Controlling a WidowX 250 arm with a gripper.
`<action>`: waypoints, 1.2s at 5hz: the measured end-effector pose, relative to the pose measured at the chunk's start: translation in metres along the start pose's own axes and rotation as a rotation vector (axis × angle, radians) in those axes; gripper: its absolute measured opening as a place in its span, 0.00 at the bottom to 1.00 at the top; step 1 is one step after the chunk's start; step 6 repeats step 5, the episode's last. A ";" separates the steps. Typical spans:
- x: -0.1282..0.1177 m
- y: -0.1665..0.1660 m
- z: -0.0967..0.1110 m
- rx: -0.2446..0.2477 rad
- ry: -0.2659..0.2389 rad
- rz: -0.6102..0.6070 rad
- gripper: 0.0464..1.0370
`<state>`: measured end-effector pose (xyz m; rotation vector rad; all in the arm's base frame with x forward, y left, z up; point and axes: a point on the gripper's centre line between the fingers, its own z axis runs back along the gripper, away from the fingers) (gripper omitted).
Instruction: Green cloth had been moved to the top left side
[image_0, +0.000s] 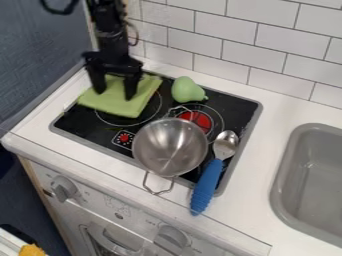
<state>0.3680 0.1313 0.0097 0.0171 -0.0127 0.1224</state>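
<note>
Well, nearest of all, along the oven front, are two control knobs (63, 189) (172, 240), with the counter edge (100, 173) above them. Next comes the blue-handled spoon (208, 182), slanting across the stovetop's near rim, its metal bowl turned up the view. Beside it, nearer the middle, the two-handled stainless steel pot (169, 147) sits upright and uncovered on the black cooktop (83, 123). To the right, the grey sink basin (317, 180) is let into the counter, well apart from the work.

Farther back, the folded green cloth (120, 106) lies flat on the cooktop's upper-left part, its left corner by the rim. The black two-finger gripper (115, 94) hangs right over it, so the cloth lies straight below the jaws, which are parted and released, spaced across its width. Whether the tips touch the fabric I cannot tell; nor is one side of the cloth plainly longer. The toy pear (187, 91) is just beside its right corner, before the white tiled wall (214, 42).

With the cloth already at the top left, the placing looks done. The likely next move is straight up; a fingertip snagging a fold could drag it out of place.
</note>
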 end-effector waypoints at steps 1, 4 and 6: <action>0.015 -0.010 0.000 0.008 -0.002 -0.015 0.96; 0.027 -0.016 0.028 0.006 -0.062 -0.035 0.96; 0.030 -0.018 0.063 0.007 -0.135 -0.059 0.96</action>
